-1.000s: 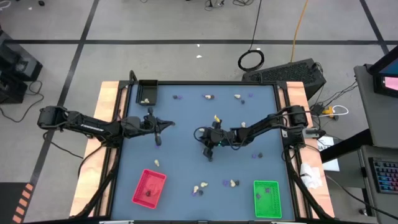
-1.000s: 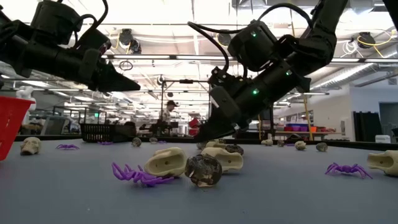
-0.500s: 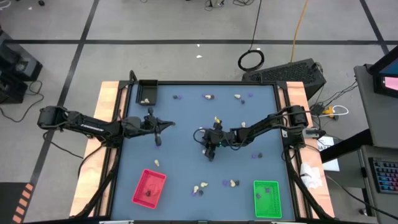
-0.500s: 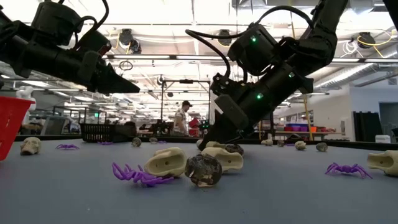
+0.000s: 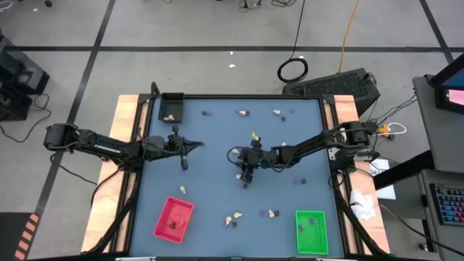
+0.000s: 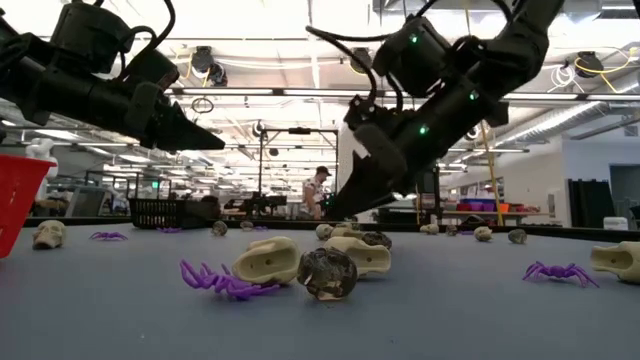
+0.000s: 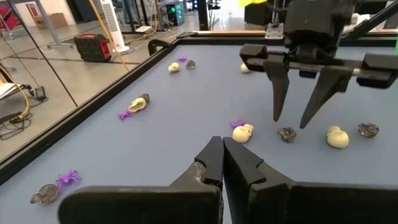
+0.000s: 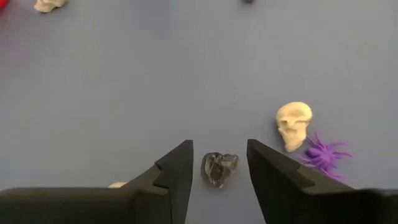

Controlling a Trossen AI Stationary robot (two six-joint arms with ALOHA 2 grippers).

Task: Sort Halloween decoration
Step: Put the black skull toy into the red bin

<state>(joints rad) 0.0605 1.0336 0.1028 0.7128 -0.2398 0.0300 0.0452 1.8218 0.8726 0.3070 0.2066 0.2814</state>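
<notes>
Right hand (image 8: 217, 168) spread over one black skull (image 8: 218, 168) (one cream skull (image 8: 294, 124), one purple spider (image 8: 323, 154) beside).

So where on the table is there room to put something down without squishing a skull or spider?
The widest bare blue patch lies between the left and right grippers. Another lies between the black tray and the trinkets along the far edge. It is crowded under the open right gripper, where a dark skull, cream skull and purple spider cluster.
</notes>
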